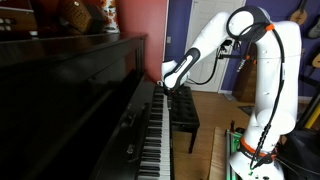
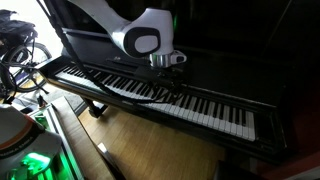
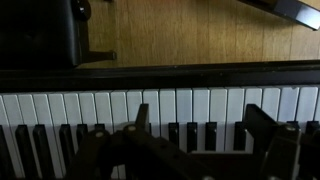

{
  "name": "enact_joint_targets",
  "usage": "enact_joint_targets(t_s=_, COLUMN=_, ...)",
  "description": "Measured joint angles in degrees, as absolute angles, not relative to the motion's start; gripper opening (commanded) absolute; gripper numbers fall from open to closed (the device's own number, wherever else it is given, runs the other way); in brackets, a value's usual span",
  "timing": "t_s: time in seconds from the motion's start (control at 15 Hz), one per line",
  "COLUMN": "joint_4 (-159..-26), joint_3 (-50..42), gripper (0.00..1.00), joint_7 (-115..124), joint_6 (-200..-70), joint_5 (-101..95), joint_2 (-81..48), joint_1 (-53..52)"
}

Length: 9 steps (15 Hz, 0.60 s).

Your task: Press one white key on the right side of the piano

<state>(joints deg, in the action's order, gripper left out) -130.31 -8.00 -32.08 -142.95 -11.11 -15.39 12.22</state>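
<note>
The gripper (image 3: 201, 118), spread wide, is poised seemingly mid-keyboard; right-hand white keys of the piano (image 2: 228, 117) are found farther along the row.

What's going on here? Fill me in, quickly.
A white robot arm reaches over the keyboard of the black upright piano. Its gripper hangs open close over the keys, spread wide across several white ones. No key is pressed down. A black bench stands in front of the piano.
</note>
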Motion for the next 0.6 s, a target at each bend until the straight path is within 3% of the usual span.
enact_joint_targets(t_s=0.6, joint_4=-125.29, joint_3=-5.86, gripper=0.02, joint_7=-44.72, joint_6=-143.0, joint_5=-4.97, joint_2=-21.93, joint_1=16.51)
